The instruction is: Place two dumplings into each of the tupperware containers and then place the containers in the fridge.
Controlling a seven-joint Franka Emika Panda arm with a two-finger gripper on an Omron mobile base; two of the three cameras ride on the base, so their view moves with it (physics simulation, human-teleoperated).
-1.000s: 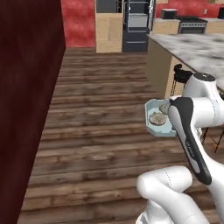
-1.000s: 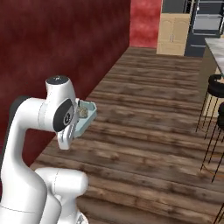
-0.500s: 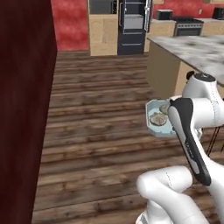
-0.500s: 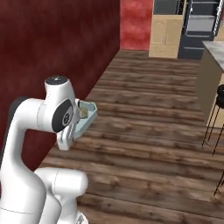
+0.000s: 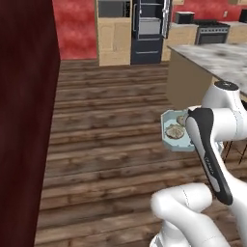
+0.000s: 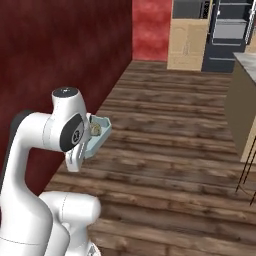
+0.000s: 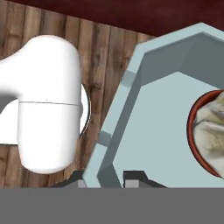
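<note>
My gripper [image 7: 107, 178] is shut on the rim of a light-blue tupperware container [image 7: 162, 109], held level above the wooden floor in front of the arm. The same container [image 5: 173, 132] shows beside the arm's forearm in the left base view, with two tan dumplings [image 5: 172, 131] inside. In the right base view the container [image 6: 98, 135] sticks out from behind the wrist, a dumpling [image 6: 95, 130] visible in it. One dumpling [image 7: 214, 131] lies at the hand view's right edge. The fridge [image 5: 149, 31], tall and dark with light grey shelves, stands far off at the back wall.
A dark red wall [image 5: 24, 120] runs close along the left. A marble-topped island [image 5: 212, 58] stands to the right, with a dark bar stool [image 6: 247, 170] beside it. Wooden floor [image 5: 106, 125] stretches ahead toward tan cabinets [image 6: 187, 42].
The whole scene has shifted as the base drives; the wall and island sit differently in view. The arm and the held container keep the same pose relative to the base.
</note>
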